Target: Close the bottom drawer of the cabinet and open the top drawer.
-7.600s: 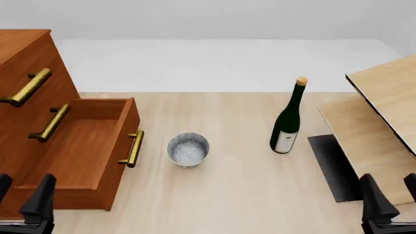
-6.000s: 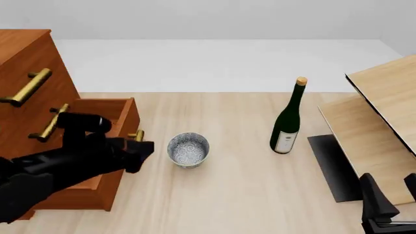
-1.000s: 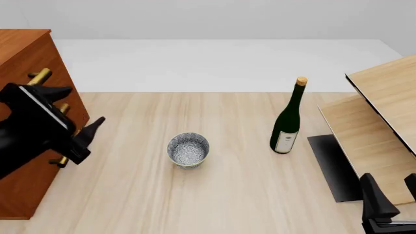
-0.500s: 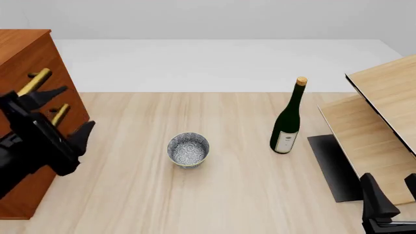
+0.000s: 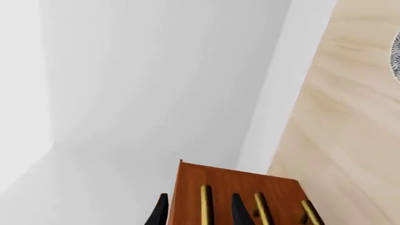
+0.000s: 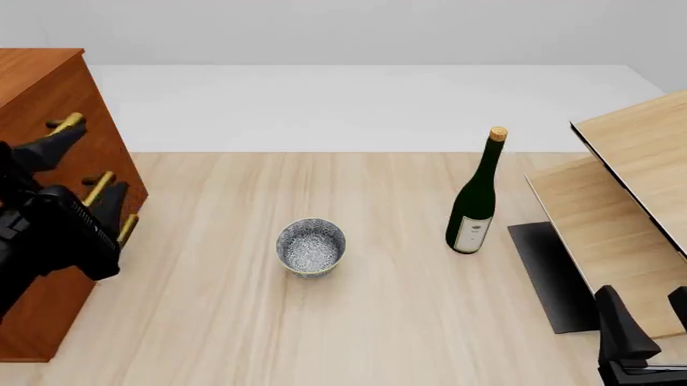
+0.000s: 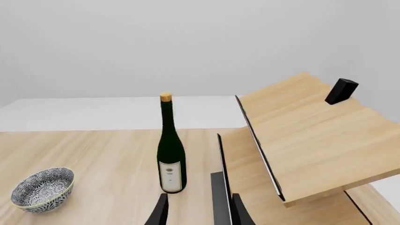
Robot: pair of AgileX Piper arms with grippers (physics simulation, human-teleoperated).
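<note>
The reddish-brown cabinet point(image 6: 43, 80) stands at the table's left edge with all three drawers flush. The bottom drawer's brass handle point(image 6: 128, 228) lies against the closed front. My left gripper point(image 6: 86, 169) is open in front of the cabinet, one finger point(image 6: 56, 145) just below the top drawer's handle point(image 6: 67, 123), the other near the middle handle. In the left wrist view the top drawer's handle point(image 5: 205, 206) shows between the two spread fingers of the left gripper point(image 5: 199, 197); contact cannot be told. My right gripper point(image 6: 644, 304) rests open and empty at the near right.
A patterned bowl point(image 6: 311, 247) sits mid-table and a dark green bottle point(image 6: 475, 197) stands to its right. Pale wood slanted boards point(image 6: 633, 201) over a black mat point(image 6: 553, 273) fill the right side, close to the right gripper point(image 7: 198, 197).
The bottom drawer, open at first, has been pushed shut by the left arm. Over the last second the left gripper has risen and moved left toward the top handle. The right arm stayed still.
</note>
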